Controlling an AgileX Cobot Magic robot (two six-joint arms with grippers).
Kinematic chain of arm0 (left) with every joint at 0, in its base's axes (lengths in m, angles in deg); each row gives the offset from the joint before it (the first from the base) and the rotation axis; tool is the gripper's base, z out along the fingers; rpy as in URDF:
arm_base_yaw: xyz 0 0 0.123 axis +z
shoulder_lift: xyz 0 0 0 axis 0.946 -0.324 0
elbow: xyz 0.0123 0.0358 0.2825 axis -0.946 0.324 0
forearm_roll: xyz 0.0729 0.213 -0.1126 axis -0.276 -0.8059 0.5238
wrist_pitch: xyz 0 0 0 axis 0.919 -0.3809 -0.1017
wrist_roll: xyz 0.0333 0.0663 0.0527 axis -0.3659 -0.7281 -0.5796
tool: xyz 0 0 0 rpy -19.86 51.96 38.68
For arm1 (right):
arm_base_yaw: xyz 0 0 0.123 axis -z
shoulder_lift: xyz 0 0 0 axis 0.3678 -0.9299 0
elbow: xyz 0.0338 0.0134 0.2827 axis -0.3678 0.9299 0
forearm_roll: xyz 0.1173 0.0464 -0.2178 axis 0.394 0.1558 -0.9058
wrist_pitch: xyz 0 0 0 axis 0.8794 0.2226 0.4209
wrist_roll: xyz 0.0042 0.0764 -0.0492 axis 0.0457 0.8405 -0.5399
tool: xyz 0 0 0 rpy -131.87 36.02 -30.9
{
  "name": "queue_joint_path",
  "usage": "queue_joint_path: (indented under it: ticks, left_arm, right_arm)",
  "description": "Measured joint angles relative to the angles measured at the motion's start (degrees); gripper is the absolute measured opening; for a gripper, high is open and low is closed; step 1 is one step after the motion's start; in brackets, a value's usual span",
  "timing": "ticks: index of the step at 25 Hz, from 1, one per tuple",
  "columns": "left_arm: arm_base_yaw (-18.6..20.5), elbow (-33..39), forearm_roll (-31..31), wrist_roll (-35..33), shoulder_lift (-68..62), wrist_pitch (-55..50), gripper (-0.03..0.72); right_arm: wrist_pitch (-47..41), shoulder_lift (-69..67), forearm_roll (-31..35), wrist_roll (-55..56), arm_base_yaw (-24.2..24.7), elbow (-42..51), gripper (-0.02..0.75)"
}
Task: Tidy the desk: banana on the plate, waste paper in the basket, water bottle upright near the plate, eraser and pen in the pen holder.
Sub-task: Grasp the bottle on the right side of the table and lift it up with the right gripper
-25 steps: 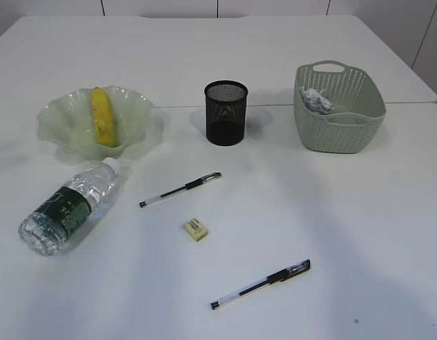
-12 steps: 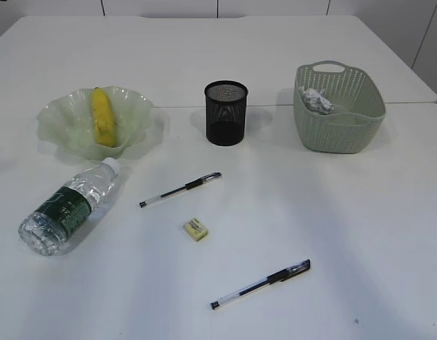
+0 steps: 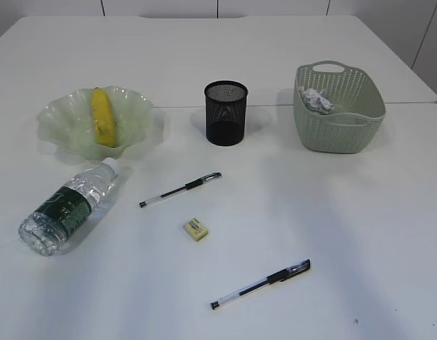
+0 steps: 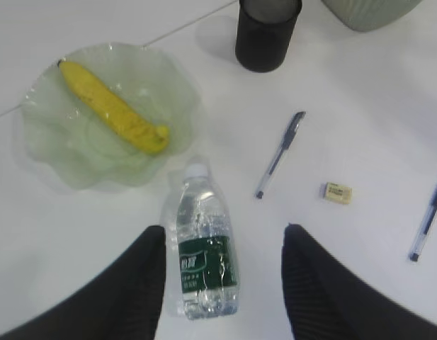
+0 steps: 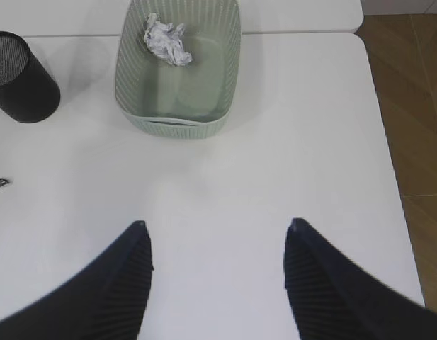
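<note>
Hovering above the lying water bottle [image 4: 206, 244] beside the plate [image 4: 55, 159] with jaws spread and empty, the left gripper [image 4: 222, 280] must descend and stand it up; the right gripper [image 5: 218, 280] idles open-jawed over bare surface [image 5: 275, 184].

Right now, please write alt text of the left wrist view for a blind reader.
A water bottle lies on its side between the open tool's fingers. Behind it, a banana rests on a green plate; a pen and eraser lie right.
</note>
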Motion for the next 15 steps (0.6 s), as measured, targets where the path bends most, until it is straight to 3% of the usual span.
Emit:
queue_joint_path:
  ticks: [12, 15]
  left_arm:
    - [0.0, 0.0, -3.68, 4.08, -8.54, -6.02, 0.377]
    - [0.0, 0.0, -3.68, 4.33, -10.0, -5.78, 0.416]
  right_arm:
    - [0.0, 0.23, -0.09, -0.37, 0.0, 0.91, 0.441]
    - [0.0, 0.27, -0.09, -0.45, 0.0, 0.91, 0.441]
